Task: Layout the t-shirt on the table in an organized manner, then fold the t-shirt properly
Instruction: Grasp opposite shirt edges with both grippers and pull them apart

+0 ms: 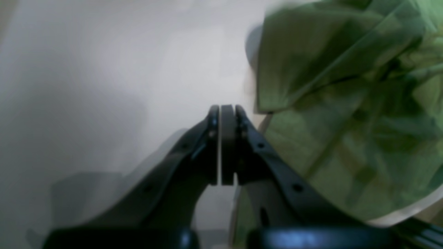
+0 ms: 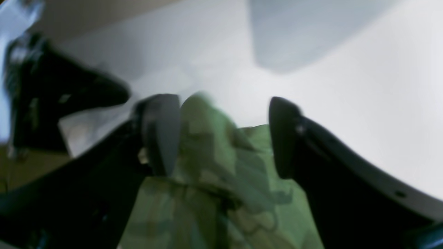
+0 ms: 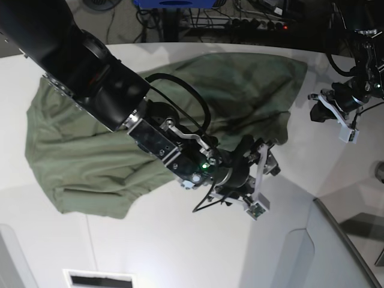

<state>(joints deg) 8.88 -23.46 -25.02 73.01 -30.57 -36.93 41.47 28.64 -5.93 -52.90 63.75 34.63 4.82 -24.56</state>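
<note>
The olive-green t-shirt (image 3: 120,144) lies rumpled across the white table (image 3: 180,252), from the left side to the far right corner. My right gripper (image 3: 264,174) hangs over the shirt's near right edge. In the right wrist view my right gripper (image 2: 223,135) is open, and a raised fold of the t-shirt (image 2: 214,155) sits between its fingers, against the left pad (image 2: 162,135). My left gripper (image 3: 339,117) is off the shirt's right end. In the left wrist view my left gripper (image 1: 221,107) is shut with nothing in it, above bare table (image 1: 104,69), beside the t-shirt (image 1: 346,103).
A grey angled panel (image 3: 336,240) rises at the near right corner. Cables and a blue object (image 3: 174,3) lie beyond the far edge. A dark slot (image 3: 99,279) sits in the tabletop at the near left. The table's curved rim (image 1: 408,207) runs beyond the shirt.
</note>
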